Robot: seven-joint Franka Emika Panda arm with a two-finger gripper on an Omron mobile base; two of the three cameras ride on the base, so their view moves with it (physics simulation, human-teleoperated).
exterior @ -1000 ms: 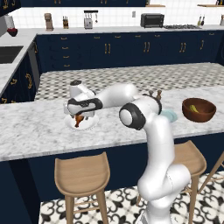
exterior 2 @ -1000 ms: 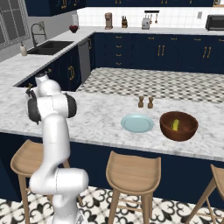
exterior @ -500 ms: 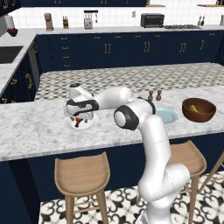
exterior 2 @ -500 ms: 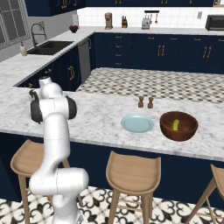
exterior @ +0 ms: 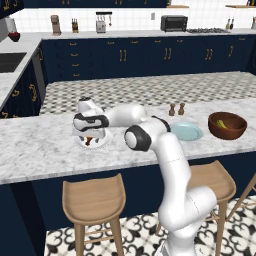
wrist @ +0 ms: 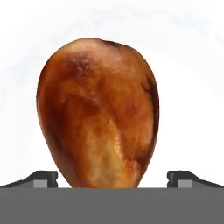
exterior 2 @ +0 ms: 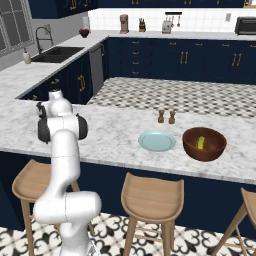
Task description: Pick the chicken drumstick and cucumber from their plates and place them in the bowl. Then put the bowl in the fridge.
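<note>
With the claw (exterior: pixel 89 139) spread wide and low over the white plate (exterior: pixel 102 142), the chicken drumstick (wrist: pixel 98 113) lies directly beneath it between the two fingertips (wrist: pixel 43 178), so the sound move seems to be a straight short descent and a close across its thick middle. The marble counter (exterior: pixel 40 150) spreads around the claw; the teal plate (exterior: pixel 186 132) and bowl (exterior: pixel 227 125), cucumber (exterior 2: pixel 200 143) inside, sit well off along it, navy cabinets (exterior: pixel 120 57) beyond.

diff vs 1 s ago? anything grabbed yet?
The gripper has come lower over the white plate, open jaws now straddling the chicken drumstick. Nothing is gripped yet. Unchanged: cucumber in the bowl, pale blue plate bare, salt and pepper shakers in place.
</note>
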